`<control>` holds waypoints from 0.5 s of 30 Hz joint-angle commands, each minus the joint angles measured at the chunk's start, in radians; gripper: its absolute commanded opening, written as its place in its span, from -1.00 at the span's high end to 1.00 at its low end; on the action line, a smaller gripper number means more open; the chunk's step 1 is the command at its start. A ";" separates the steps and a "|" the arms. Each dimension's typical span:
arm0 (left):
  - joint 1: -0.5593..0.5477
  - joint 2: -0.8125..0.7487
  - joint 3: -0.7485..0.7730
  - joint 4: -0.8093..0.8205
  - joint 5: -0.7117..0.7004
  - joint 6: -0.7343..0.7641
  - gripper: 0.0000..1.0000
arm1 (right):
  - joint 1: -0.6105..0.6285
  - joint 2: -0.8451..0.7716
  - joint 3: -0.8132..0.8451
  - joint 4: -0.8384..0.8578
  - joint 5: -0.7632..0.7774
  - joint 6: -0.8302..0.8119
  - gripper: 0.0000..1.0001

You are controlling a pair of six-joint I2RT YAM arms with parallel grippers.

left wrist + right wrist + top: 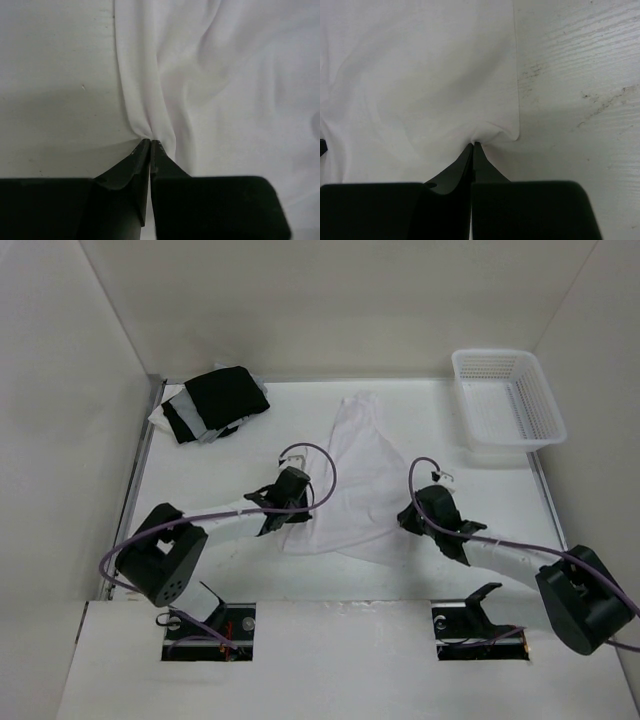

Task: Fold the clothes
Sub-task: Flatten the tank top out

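White tabletop [190,465] within pale walls. At left, left gripper [150,141], fingers pinching near-left edge of plain white thin fabric garment [355,480] spread mid-table. At right, right gripper [473,144], likewise pinching near-right edge. Grasp stage, seemingly complete; next: let go of both edges.

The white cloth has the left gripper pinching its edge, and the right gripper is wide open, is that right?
Not quite. The right gripper is not wide open. The right wrist view shows it shut, pinching an edge of the white cloth. The left gripper is pinching the cloth's edge, just as you said.
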 commanded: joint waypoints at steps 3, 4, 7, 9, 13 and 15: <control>-0.013 -0.332 -0.059 -0.052 0.054 -0.064 1.00 | 0.091 -0.239 -0.017 -0.081 0.030 0.026 1.00; -0.021 -0.418 -0.062 -0.101 0.046 -0.087 1.00 | 0.115 -0.315 -0.025 -0.138 0.034 0.035 1.00; -0.047 -0.637 -0.045 -0.265 0.026 -0.159 1.00 | 0.192 -0.555 -0.031 -0.325 0.033 0.075 1.00; -0.073 -0.743 -0.008 -0.370 0.011 -0.205 1.00 | 0.249 -0.693 -0.006 -0.446 0.041 0.100 1.00; -0.101 -0.791 0.050 -0.430 -0.009 -0.230 0.96 | 0.285 -0.806 0.067 -0.565 0.082 0.091 1.00; -0.054 -0.730 0.061 -0.398 0.003 -0.204 0.94 | 0.228 -0.737 0.095 -0.521 0.076 0.034 1.00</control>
